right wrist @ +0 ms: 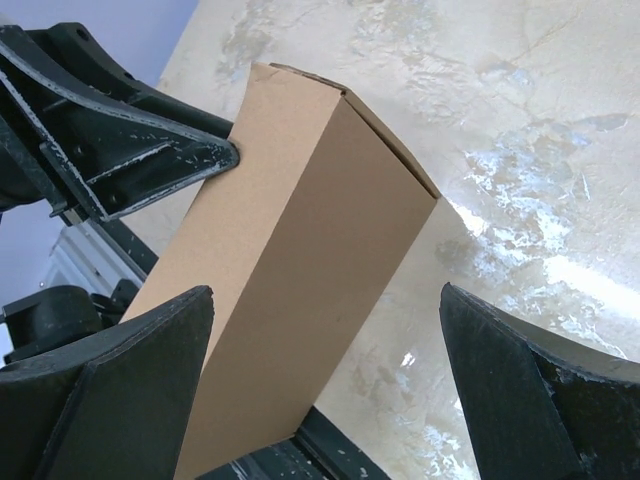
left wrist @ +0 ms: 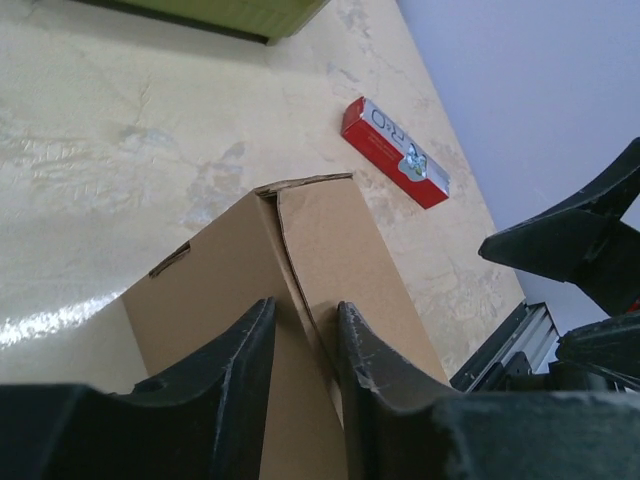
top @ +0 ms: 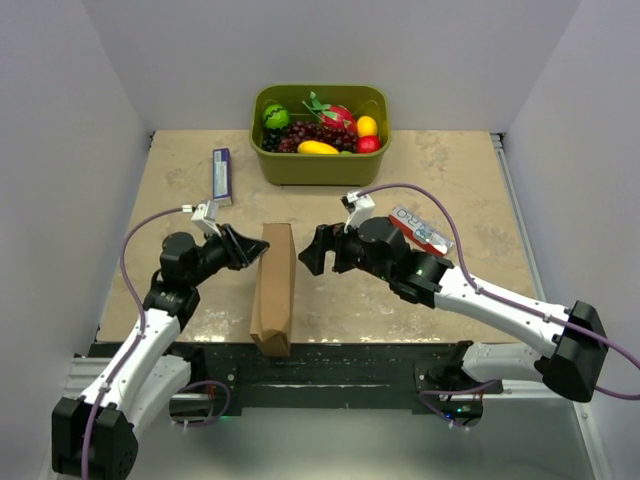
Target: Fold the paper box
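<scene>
The paper box [top: 275,285] is a long, narrow brown cardboard box with its far end held up off the table by my left gripper, its near end at the front edge. It also shows in the left wrist view [left wrist: 330,240] and the right wrist view [right wrist: 290,250]. My left gripper [top: 258,250] is at the box's left side near its far end. Its fingers stand a narrow gap apart with the box's folded top edge between them [left wrist: 305,305]. My right gripper [top: 305,258] hovers wide open just right of the box, touching nothing [right wrist: 325,290].
An olive-green tub [top: 320,168] of fruit stands at the back centre. A red toothpaste box [top: 420,232] lies to the right behind my right arm and shows in the left wrist view [left wrist: 395,152]. A blue-and-white carton [top: 222,175] lies at the back left. The black front rail [top: 350,360] borders the table.
</scene>
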`<state>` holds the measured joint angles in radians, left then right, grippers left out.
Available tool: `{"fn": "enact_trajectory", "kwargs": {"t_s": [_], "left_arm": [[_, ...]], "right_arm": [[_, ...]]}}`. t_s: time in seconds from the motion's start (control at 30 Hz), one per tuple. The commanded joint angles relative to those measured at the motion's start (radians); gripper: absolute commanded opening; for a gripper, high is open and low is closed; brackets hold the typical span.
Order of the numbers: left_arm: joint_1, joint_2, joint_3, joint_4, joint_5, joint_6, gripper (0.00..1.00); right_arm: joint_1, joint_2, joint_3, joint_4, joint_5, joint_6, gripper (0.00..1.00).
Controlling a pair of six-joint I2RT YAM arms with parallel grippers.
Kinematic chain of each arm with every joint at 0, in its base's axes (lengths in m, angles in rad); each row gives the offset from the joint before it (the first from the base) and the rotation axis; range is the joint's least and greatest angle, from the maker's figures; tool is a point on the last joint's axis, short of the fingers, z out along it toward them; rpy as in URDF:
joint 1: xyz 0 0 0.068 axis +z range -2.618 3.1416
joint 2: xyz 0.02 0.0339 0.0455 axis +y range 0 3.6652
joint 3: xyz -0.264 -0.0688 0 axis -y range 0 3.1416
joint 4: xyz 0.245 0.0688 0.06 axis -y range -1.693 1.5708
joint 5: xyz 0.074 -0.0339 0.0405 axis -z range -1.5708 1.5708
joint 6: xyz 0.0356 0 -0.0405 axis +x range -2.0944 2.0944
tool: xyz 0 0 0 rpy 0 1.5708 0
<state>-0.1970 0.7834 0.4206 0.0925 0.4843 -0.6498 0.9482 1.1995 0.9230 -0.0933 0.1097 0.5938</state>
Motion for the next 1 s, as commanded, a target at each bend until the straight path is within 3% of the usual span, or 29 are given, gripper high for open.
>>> {"fn": "enact_trajectory", "kwargs": {"t_s": [0.0,0.17,0.5,0.6,0.83,0.97], "left_arm": [[0.002,0.103,-0.095,-0.04,-0.055,0.058,0.25],[0.042,0.154,-0.112,0.018,-0.128,0.052,0.18],[0.241,0.261,-0.131,0.128,-0.138,0.044,0.19],[0.245,0.27,-0.094,0.099,-0.173,0.053,0.26],[0.248,0.251,0.084,-0.074,-0.262,0.145,0.7],[0.249,0.226,0.202,-0.145,-0.288,0.246,0.82]], "right_arm": [[-0.005,-0.018,-0.023,0.024,0.025,-0.014,0.99],[-0.005,-0.02,-0.024,0.03,0.028,-0.017,0.99],[-0.005,-0.018,-0.015,0.033,0.027,-0.037,0.99],[-0.005,-0.02,-0.01,0.029,0.028,-0.048,0.99],[-0.029,-0.028,-0.01,0.02,0.054,-0.091,0.99],[-0.136,-0.031,-0.044,0.049,0.024,-0.112,0.99]]}}
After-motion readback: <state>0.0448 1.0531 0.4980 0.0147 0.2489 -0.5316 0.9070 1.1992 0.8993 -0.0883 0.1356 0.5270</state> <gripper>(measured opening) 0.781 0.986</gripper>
